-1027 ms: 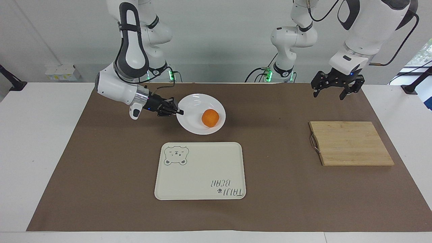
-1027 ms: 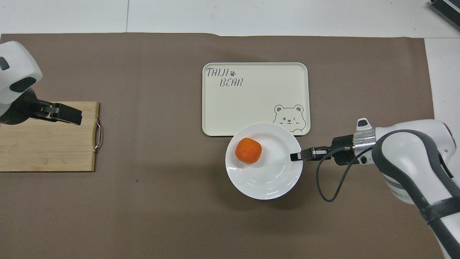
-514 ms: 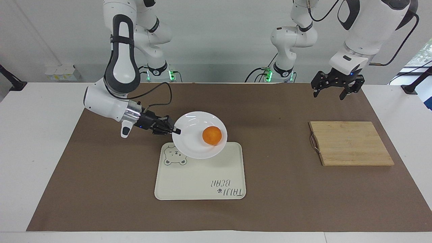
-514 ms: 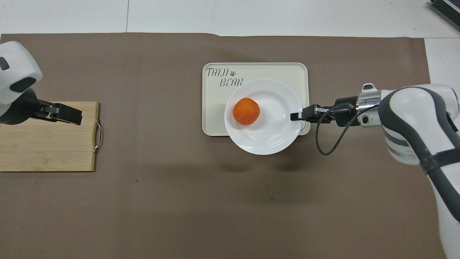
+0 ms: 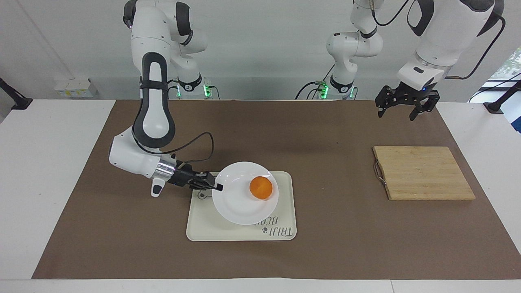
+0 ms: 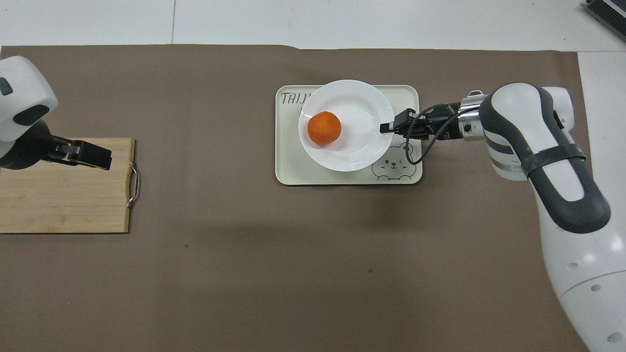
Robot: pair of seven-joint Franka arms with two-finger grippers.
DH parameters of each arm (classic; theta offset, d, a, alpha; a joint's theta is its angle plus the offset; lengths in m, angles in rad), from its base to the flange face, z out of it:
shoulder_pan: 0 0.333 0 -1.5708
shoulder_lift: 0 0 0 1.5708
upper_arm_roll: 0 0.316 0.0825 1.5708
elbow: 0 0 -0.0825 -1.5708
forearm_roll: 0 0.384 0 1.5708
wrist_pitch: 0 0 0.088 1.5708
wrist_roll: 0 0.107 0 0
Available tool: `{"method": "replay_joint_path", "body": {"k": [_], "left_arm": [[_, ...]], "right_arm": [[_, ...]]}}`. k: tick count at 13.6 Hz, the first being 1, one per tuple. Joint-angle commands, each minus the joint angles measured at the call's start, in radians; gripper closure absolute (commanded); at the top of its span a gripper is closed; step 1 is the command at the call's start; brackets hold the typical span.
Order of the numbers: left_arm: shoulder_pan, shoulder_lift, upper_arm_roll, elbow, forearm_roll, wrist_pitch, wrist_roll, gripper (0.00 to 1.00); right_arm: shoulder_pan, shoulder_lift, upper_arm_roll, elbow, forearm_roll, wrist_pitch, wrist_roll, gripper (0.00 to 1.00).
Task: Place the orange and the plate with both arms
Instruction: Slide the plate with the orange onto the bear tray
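The white plate (image 5: 236, 205) carries the orange (image 5: 261, 187) and is over the cream bear tray (image 5: 203, 228). It seems to be held a little above the tray. My right gripper (image 5: 217, 187) is shut on the plate's rim at the edge toward the right arm's end of the table. In the overhead view the plate (image 6: 359, 100) covers much of the tray (image 6: 293, 166), with the orange (image 6: 324, 128) on it and the right gripper (image 6: 386, 128) at its rim. My left gripper (image 5: 395, 116) is open and empty, waiting in the air near the cutting board's handle edge.
A wooden cutting board (image 5: 423, 173) with a metal handle lies toward the left arm's end of the table; it also shows in the overhead view (image 6: 63, 200). A brown mat (image 5: 333, 134) covers the table's middle.
The right arm has carried the plate with the orange away from the robots, from the mat to over the tray. The left arm has not moved.
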Motion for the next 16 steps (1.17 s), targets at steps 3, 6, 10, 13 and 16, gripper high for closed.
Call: {"method": "replay_joint_path", "body": {"k": [3, 6, 10, 13, 16], "left_arm": [[0.019, -0.023, -0.011, -0.024, -0.010, 0.000, -0.007, 0.00], [0.019, -0.022, -0.011, -0.024, -0.010, 0.000, -0.007, 0.00], [0.019, -0.023, -0.011, -0.024, -0.010, 0.000, -0.007, 0.00], [0.019, -0.023, -0.011, -0.024, -0.010, 0.000, -0.007, 0.00], [0.019, -0.023, -0.011, -0.024, -0.010, 0.000, -0.007, 0.00]], "right_arm": [[0.005, 0.069, 0.010, 0.068, -0.022, 0.047, -0.005, 1.00], [0.020, 0.085, 0.010, 0.067, -0.041, 0.081, -0.009, 1.00], [0.031, 0.080, 0.010, 0.057, -0.085, 0.110, -0.025, 1.00], [0.011, 0.071, 0.008, 0.035, -0.163, 0.094, -0.031, 0.36], [0.021, 0.018, -0.001, 0.010, -0.233, 0.096, 0.010, 0.00]]}}
